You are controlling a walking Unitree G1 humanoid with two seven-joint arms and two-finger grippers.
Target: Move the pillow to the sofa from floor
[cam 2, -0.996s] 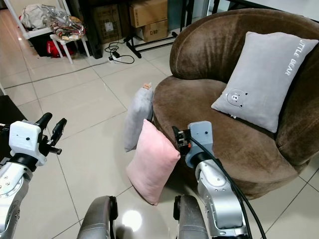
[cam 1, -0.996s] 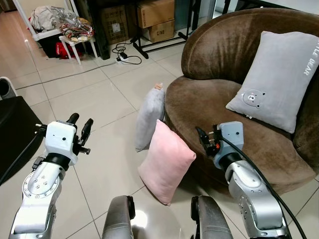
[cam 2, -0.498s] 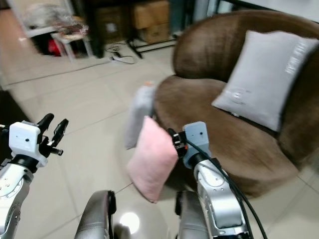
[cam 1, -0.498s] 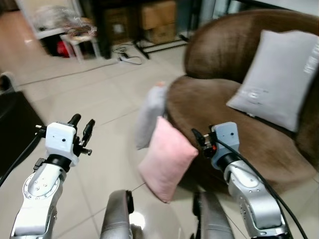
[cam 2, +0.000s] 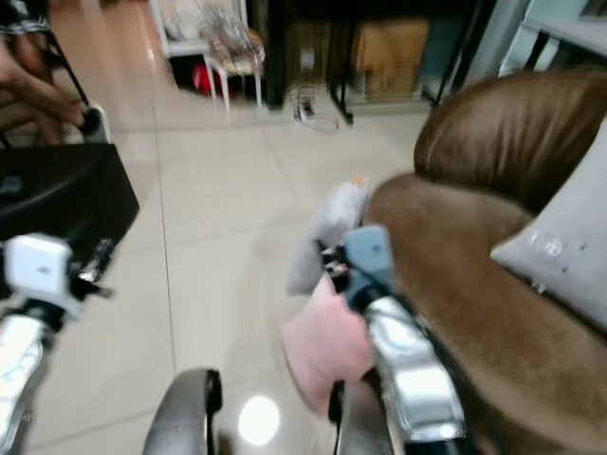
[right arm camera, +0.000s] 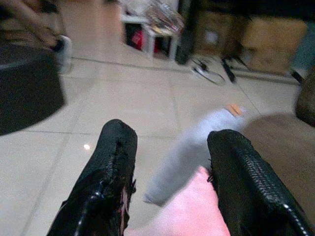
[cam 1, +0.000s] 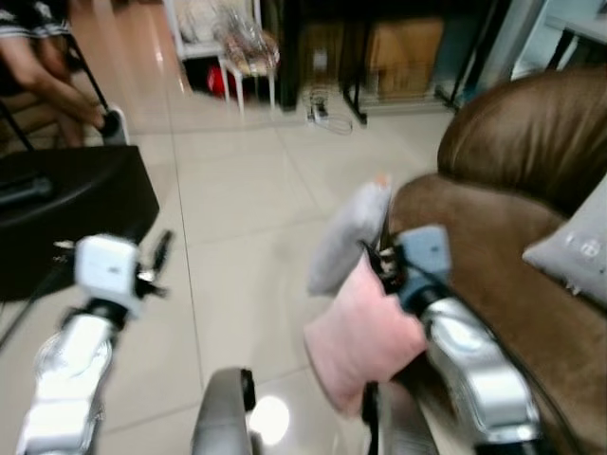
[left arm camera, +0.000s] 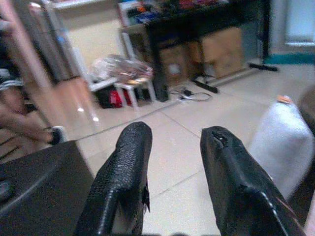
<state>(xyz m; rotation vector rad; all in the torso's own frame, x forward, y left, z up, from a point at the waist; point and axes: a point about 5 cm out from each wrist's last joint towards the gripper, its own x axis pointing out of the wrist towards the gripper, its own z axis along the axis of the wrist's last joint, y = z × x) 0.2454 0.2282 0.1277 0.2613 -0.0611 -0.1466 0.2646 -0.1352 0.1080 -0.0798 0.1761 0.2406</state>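
Observation:
A pink pillow [cam 1: 360, 336] stands on the tiled floor, leaning on the front of the brown round sofa [cam 1: 503, 152]. Behind it a grey pillow [cam 1: 346, 237] also leans upright against the sofa. Another grey pillow [cam 1: 580, 251] lies on the seat. My right gripper [cam 1: 377, 261] hovers open just above the pink pillow's top corner; the right wrist view has the pink pillow [right arm camera: 189, 211] and grey pillow [right arm camera: 197, 145] between the open fingers [right arm camera: 115, 162]. My left gripper [cam 1: 159, 258] is held out over bare floor, open, well left of the pillows. The head views are blurred.
A low black table [cam 1: 81, 199] stands at my left, with a seated person's legs [cam 1: 57, 81] behind it. A white stool [cam 1: 248, 62], cardboard boxes [cam 1: 403, 47] and cables [cam 1: 322, 109] line the far wall. My knees [cam 1: 223, 412] are at the bottom.
The whole picture has swung, so the camera turned left and blurred. My right gripper now sits closer over the pink pillow's top. The pillows stay where they were.

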